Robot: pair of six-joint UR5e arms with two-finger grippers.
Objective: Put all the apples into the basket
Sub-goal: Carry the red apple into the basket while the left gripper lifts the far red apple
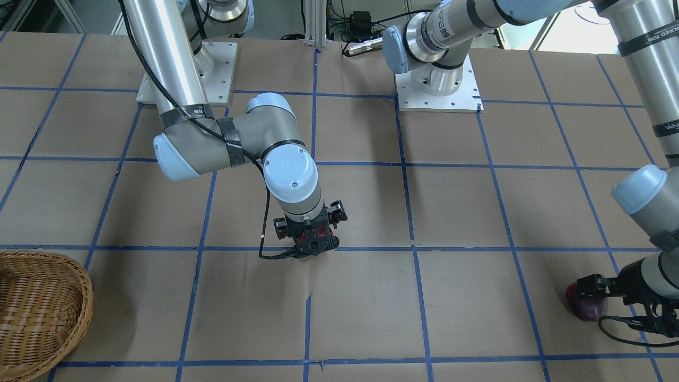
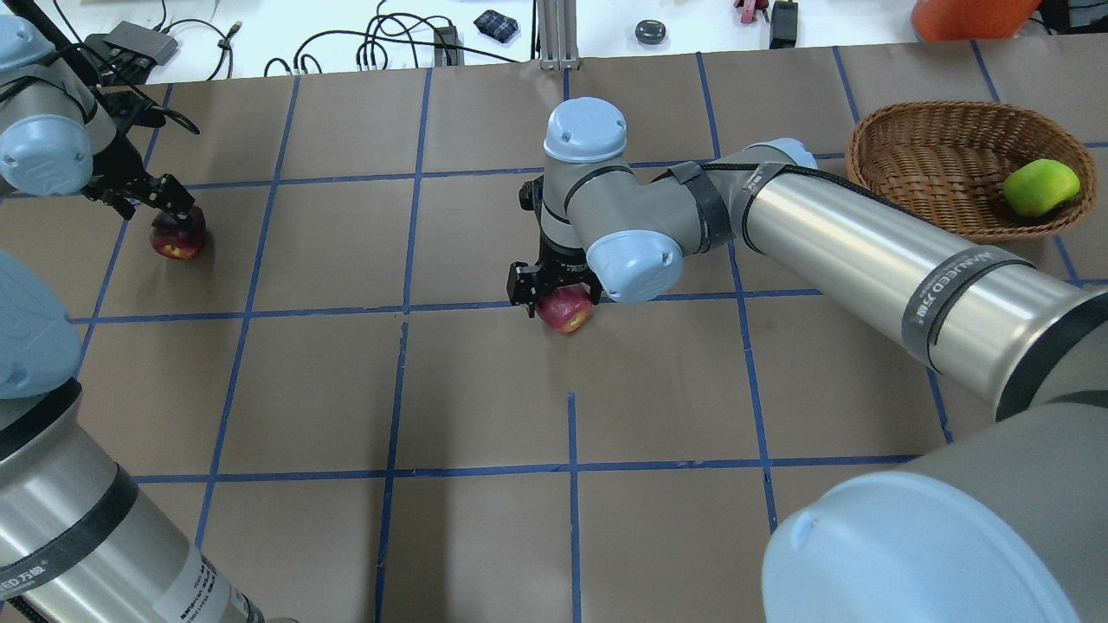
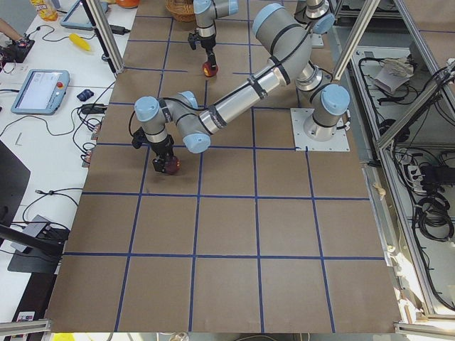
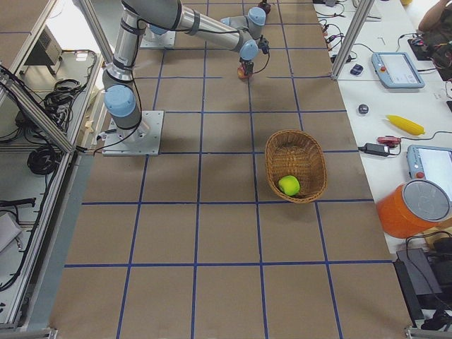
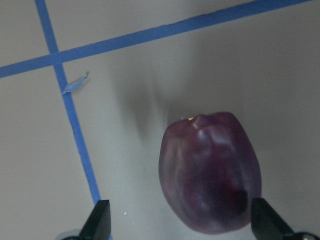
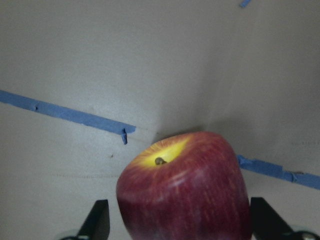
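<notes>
The dark maroon apple [image 5: 210, 172] lies on the table at the robot's left end. My left gripper [image 5: 182, 222] is open, with a fingertip on each side of it; it also shows in the overhead view [image 2: 164, 203]. The red apple with a yellow patch [image 6: 182, 192] sits mid-table on a blue tape line. My right gripper [image 6: 182, 222] is open and straddles it closely, and hangs just over it in the overhead view [image 2: 558, 290]. The wicker basket [image 2: 917, 138] stands at the far right and holds the yellow-green apple [image 2: 1039, 186].
The brown paper table [image 2: 485, 389] carries a blue tape grid. My right arm's forearm [image 2: 866, 251] stretches between the basket and mid-table. Cables and small devices [image 2: 389, 43] lie on the white bench beyond the far edge. An orange container [image 4: 413, 208] stands beside the basket's end.
</notes>
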